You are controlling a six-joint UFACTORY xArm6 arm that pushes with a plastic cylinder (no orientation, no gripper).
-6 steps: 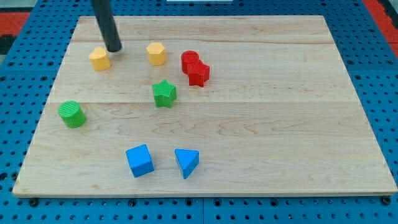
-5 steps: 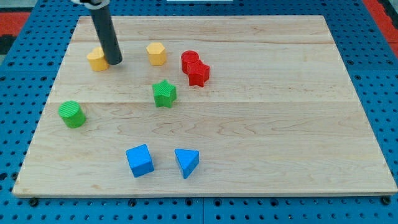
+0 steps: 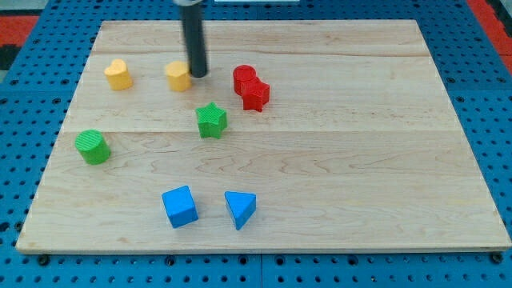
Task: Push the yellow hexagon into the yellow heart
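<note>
touching yellow hexagon [image 3: 178,77]: my tip [image 3: 198,75].

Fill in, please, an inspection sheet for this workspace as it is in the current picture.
Surface: wooden board, flat, on a blue pegboard.
Job's things: yellow hexagon near the view's top; yellow heart to the view's left of it, apart.
Clutter: green star; green cylinder; two red blocks touching each other; blue cube; blue triangle.
Gripper: none; my tip sits at the hexagon's right side, as the view shows it.
Cables: nothing seen.
Surroundings: red strips at the view's top corners.
</note>
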